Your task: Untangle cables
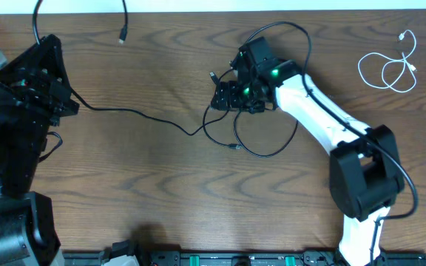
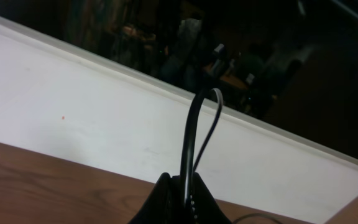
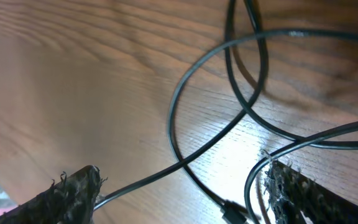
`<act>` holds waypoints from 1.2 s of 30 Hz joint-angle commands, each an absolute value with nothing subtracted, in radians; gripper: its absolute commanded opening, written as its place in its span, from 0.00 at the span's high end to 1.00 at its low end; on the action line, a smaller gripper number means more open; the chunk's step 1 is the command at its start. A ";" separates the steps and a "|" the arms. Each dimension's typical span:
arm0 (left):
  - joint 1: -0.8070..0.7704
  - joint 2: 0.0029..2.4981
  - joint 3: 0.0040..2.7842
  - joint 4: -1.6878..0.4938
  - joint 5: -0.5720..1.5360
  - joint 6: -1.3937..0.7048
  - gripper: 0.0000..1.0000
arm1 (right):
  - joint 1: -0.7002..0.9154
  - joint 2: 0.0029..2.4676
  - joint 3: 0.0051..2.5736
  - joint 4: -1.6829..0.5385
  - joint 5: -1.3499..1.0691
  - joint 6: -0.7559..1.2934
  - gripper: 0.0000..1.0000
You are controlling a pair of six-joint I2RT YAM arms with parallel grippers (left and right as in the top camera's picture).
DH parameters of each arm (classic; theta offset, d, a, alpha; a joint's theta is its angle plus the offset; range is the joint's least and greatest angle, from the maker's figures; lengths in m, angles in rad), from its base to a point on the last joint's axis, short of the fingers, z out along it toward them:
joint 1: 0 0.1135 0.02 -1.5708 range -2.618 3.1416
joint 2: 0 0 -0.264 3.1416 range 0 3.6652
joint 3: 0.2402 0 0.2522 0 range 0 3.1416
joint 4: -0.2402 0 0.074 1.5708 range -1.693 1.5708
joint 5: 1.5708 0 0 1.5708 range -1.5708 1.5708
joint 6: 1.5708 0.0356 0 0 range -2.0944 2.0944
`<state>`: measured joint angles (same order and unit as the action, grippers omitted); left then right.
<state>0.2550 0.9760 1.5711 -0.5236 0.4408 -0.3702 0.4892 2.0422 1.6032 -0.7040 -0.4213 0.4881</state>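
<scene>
The left gripper is clamped tight on a black cable, which stands up from between its fingers in a narrow loop. Seen from overhead, this cable runs from the gripper across the counter to a tangle of black loops near the middle. The right gripper hangs low over that tangle with its fingers wide apart and nothing held. Several crossing strands lie on the wood between them, and a small plug sits near the right finger. The white cable lies coiled by itself at the far right corner, well apart from both grippers
</scene>
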 commanded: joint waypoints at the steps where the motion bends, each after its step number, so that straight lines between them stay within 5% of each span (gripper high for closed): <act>1: 0.257 0.973 1.589 -0.514 0.406 -0.372 0.93 | 0.513 2.099 1.607 -0.696 -0.402 0.551 0.18; 12: 0.257 1.005 1.589 -0.530 0.406 -0.372 0.93 | 0.566 2.196 1.607 -0.598 -0.419 0.632 0.26; 22: 0.257 1.047 1.589 -0.540 0.406 -0.371 0.93 | 0.582 2.196 1.607 -0.544 -0.418 0.619 0.56; 36: 0.377 0.962 1.650 -0.484 0.406 -0.373 0.93 | 0.522 2.196 1.607 -0.549 -0.274 0.559 0.45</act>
